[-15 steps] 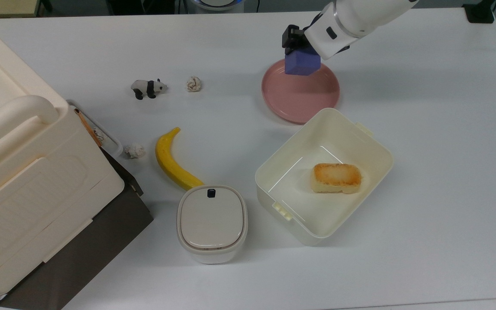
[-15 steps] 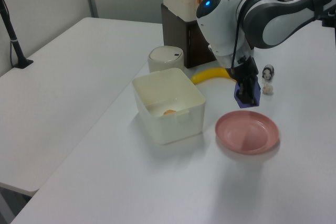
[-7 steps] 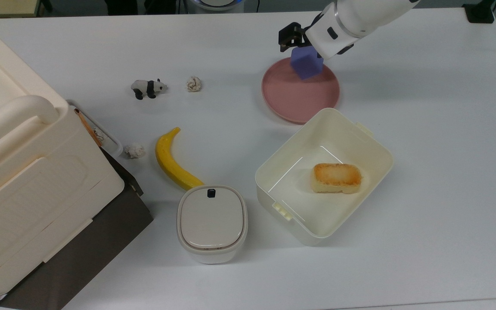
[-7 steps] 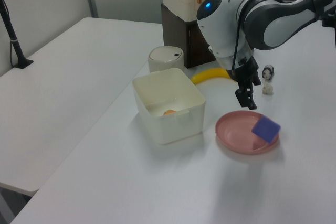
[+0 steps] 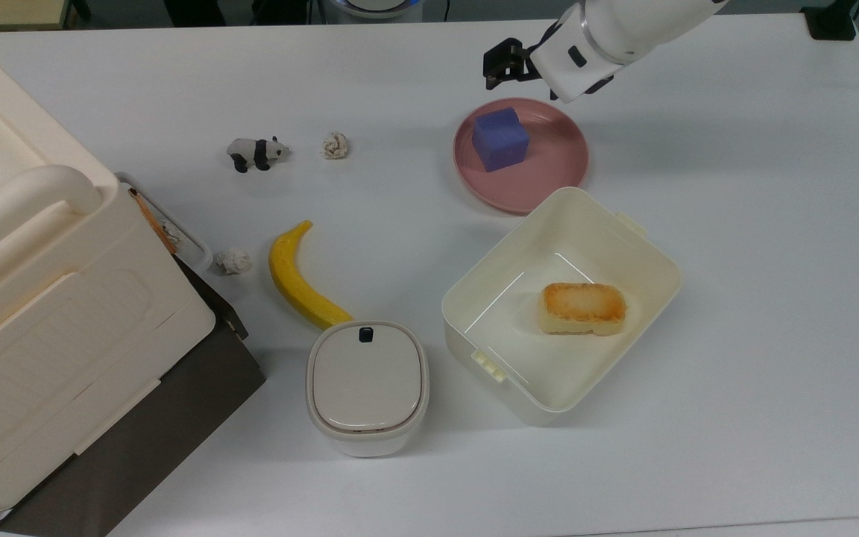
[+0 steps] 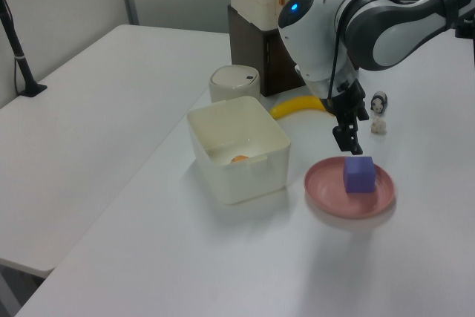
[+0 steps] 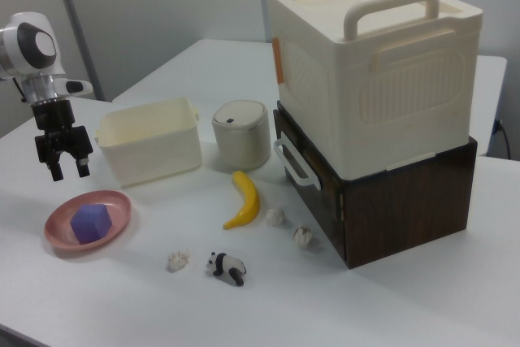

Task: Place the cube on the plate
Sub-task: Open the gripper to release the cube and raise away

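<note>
Top view puts the cube [image 5: 500,139] inside the plate [image 5: 556,168], resting flat on the pink surface toward the plate's edge that faces the panda figure [image 5: 256,153], with bare plate showing on the side toward the cream tub [image 5: 646,257]. Right view agrees: the cube [image 7: 91,223] sits within the raised rim of the plate [image 7: 57,237], not overhanging it, and nothing touches it. The gripper [image 7: 65,162] hangs above the plate with its two fingers spread apart and nothing between them; in the left view it [image 6: 344,137] stands just above the cube [image 6: 359,174], clear of its top face. Judged from this, the placing itself looks done: the block is released, upright and settled on the plate [image 6: 323,187]. What seems left is only for the arm to draw away from the plate without brushing the cube. Near the plate, the tub holds a golden-brown bread piece [image 5: 583,307], and farther from the plate lie the banana [image 5: 297,277] and the lidded pot [image 5: 367,385], none of which the task needs
</note>
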